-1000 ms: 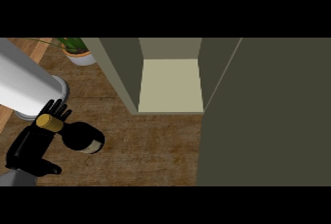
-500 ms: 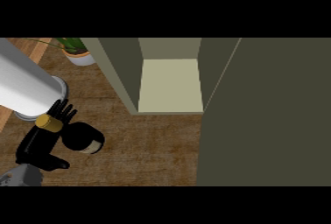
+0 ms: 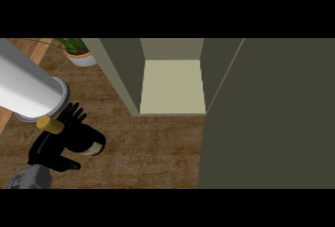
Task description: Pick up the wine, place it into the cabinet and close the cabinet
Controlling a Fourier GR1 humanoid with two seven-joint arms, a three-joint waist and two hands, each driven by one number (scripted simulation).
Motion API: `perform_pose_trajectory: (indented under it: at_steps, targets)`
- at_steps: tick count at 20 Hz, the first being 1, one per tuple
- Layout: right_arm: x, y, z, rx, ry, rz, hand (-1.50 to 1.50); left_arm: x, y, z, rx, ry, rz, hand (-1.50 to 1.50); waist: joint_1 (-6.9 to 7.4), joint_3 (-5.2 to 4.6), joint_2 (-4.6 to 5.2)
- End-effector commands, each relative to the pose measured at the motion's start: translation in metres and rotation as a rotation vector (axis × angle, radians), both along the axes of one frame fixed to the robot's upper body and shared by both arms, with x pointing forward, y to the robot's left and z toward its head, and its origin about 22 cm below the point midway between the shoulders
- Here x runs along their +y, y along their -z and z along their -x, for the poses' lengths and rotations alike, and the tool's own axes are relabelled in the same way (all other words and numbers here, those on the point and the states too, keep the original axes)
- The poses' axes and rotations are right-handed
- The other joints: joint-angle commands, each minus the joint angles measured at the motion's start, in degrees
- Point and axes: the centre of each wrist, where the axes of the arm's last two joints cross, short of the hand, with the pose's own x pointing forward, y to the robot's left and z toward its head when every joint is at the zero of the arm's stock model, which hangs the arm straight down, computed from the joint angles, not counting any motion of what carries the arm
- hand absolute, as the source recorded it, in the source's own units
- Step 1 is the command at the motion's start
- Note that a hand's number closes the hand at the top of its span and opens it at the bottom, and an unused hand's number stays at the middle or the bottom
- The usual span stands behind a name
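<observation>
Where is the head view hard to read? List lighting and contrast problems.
Head view: the black left hand and dark wine bottle merge, outlines hard to separate; the white cylinder is brightest; the open door is flat and dark; no glare or blur.

Wine bottle (image 3: 83, 141): black body, gold cap, cream label band. Hand (image 3: 56, 150): black. Forearm (image 3: 29, 91): pale grey. Counter (image 3: 150, 150): brown wood grain. Cabinet (image 3: 171, 86): olive-grey, cream shelf. Plant (image 3: 73, 44): green, white pot.

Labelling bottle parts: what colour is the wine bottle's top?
Gold-yellow cap on the dark wine bottle, seen in the head view.
</observation>
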Motion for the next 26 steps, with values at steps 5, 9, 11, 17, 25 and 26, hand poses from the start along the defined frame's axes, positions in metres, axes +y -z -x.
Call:
perform_pose_trajectory:
  at_steps: [5,9,11,17,25,26]
  targets:
    - [0.006,-0.02,0.037,-0.052,-0.02,-0.04,-1.5,0.013,0.014,0.005,-0.025,-0.001,0.08,-1.5,-0.04,-0.05,0.02]
    - [-0.005,-0.023,0.024,-0.069,-0.037,-0.042,-1.5,-0.014,0.018,-0.009,-0.035,0.037,0.122,1.5,-0.06,-0.02,0.04]
    - [-0.003,-0.016,0.026,-0.054,-0.044,-0.023,-1.5,-0.017,0.025,-0.01,-0.024,0.088,0.145,1.5,-0.62,-0.06,0.14]
    - [-0.008,-0.018,0.023,-0.057,-0.03,-0.029,-1.5,-0.019,0.023,-0.006,-0.069,0.163,0.08,1.5,-0.44,-0.05,0.15]
    - [-0.007,-0.024,0.018,-0.043,-0.023,-0.032,-1.5,-0.036,0.029,0.032,-0.149,-0.25,-0.117,1.5,1.0,0.07,-0.31]
    - [0.0,-0.016,0.027,-0.03,-0.028,-0.03,-1.5,-0.029,0.029,0.04,-0.167,-0.295,-0.136,1.5,0.8,0.08,-0.35]
